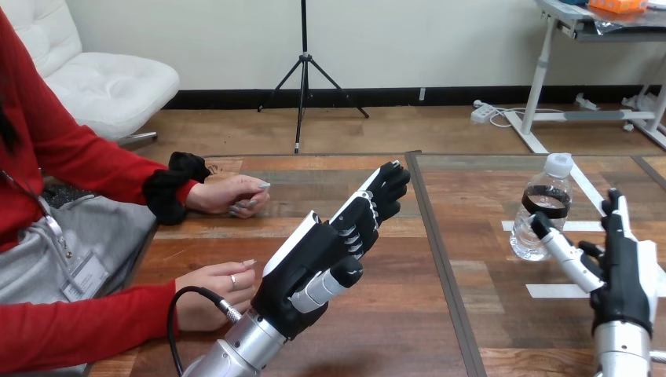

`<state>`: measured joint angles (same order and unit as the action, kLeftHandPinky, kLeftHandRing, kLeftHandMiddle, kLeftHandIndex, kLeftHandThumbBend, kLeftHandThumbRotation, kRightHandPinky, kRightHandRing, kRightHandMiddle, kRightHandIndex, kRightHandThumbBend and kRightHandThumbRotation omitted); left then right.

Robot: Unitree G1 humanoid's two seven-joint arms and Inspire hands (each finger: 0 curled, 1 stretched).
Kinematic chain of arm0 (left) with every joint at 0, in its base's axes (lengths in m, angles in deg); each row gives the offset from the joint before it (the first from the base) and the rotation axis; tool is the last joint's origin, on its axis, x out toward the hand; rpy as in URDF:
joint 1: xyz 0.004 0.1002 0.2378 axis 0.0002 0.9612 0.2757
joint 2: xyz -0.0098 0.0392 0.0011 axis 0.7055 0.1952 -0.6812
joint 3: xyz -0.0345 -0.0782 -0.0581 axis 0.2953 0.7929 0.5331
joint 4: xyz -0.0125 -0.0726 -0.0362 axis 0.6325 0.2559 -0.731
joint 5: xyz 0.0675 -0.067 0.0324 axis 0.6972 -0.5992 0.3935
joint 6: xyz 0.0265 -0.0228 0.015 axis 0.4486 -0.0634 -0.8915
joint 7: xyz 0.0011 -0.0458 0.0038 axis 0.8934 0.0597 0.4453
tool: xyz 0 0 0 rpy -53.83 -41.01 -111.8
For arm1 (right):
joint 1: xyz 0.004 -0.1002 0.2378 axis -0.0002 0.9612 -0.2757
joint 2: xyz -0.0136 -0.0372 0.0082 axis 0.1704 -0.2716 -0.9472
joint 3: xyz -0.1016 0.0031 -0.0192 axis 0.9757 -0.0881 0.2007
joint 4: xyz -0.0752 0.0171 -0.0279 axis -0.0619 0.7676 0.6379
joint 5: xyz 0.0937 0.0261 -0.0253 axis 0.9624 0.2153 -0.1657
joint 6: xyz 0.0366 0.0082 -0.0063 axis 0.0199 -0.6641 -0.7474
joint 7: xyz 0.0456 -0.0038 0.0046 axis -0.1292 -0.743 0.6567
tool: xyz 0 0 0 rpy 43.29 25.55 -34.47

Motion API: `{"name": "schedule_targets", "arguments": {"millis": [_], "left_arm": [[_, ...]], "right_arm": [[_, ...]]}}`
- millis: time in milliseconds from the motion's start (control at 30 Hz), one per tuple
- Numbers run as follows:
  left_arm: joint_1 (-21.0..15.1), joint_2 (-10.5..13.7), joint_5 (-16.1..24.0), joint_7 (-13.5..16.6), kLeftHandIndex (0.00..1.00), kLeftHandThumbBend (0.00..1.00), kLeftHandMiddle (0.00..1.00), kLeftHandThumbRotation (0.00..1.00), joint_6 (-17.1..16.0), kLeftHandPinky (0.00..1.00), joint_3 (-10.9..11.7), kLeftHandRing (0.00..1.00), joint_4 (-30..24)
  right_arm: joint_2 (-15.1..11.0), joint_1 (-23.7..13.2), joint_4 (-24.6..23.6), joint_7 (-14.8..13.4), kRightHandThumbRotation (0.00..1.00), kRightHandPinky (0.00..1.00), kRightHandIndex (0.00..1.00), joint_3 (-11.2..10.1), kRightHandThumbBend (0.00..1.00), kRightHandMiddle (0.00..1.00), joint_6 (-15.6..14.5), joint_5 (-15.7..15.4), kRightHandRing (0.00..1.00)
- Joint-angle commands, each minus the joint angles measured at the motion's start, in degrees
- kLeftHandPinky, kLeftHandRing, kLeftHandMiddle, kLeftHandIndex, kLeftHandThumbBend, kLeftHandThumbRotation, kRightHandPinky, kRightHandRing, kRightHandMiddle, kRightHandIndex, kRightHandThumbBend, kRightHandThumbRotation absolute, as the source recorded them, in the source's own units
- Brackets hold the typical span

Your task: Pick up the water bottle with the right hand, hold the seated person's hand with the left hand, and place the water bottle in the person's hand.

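**Water bottle upright on the table, both our hands open**

Head view: we see the water bottle (542, 210) standing upright on the right half of the wooden table (393, 330), among white tape marks (554, 290). Our right hand (624, 283) sits at about four o'clock from the bottle. It is spread wide, with its fingers straight toward twelve o'clock and the thumb stretched toward ten o'clock, reaching the bottle's lower side. We cannot tell whether the thumb touches the bottle, and the hand holds nothing.

Our left hand (302, 267) is over the table's left half, flat and wide, its fingers straight toward one o'clock, also holding nothing. The person's nearer hand (210, 292) rests on the table at nine o'clock, just beside our left wrist. The person's farther hand (232, 195) lies loosely curled at about eleven o'clock, apart from our left hand.
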<state>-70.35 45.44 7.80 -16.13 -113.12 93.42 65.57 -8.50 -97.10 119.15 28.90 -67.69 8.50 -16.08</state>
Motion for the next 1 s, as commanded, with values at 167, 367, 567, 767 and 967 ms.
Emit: {"name": "schedule_targets", "arguments": {"millis": [167,367,567,767,967], "left_arm": [[-0.77,-1.64,-1.6,-0.67,1.0,1.0,1.0,0.84,-0.88,1.0,0.12,1.0,-2.75],[-0.71,-1.81,-1.61,-0.54,1.0,1.0,1.0,0.83,-0.87,1.0,0.14,1.0,-2.92],[-0.64,-1.88,-1.66,-0.55,1.0,1.0,1.0,0.83,-0.9,1.0,0.11,1.0,-3.11],[-0.53,-1.89,-1.49,-0.24,1.0,1.0,1.0,0.83,-1.24,1.0,0.03,1.0,-3.32],[-0.57,-1.93,-1.77,-0.57,1.0,1.0,1.0,0.83,-1.34,1.0,0.13,1.0,-3.38]], "right_arm": [[-3.1,-7.32,3.52,1.05,0.59,0.88,1.0,1.26,1.0,0.99,-0.15,-0.29,1.0],[-3.57,-8.65,5.6,2.19,0.58,0.9,1.0,1.41,1.0,1.0,-0.05,0.12,1.0],[-3.92,-9.99,7.27,2.44,0.57,0.9,1.0,1.66,1.0,0.99,-0.61,0.04,1.0],[-4.24,-11.27,8.83,2.61,0.57,0.91,1.0,1.97,1.0,0.98,-1.5,-0.15,1.0],[-4.3,-12.34,10.25,3.48,0.57,0.91,1.0,1.9,1.0,0.98,-1.59,0.28,1.0]]}}
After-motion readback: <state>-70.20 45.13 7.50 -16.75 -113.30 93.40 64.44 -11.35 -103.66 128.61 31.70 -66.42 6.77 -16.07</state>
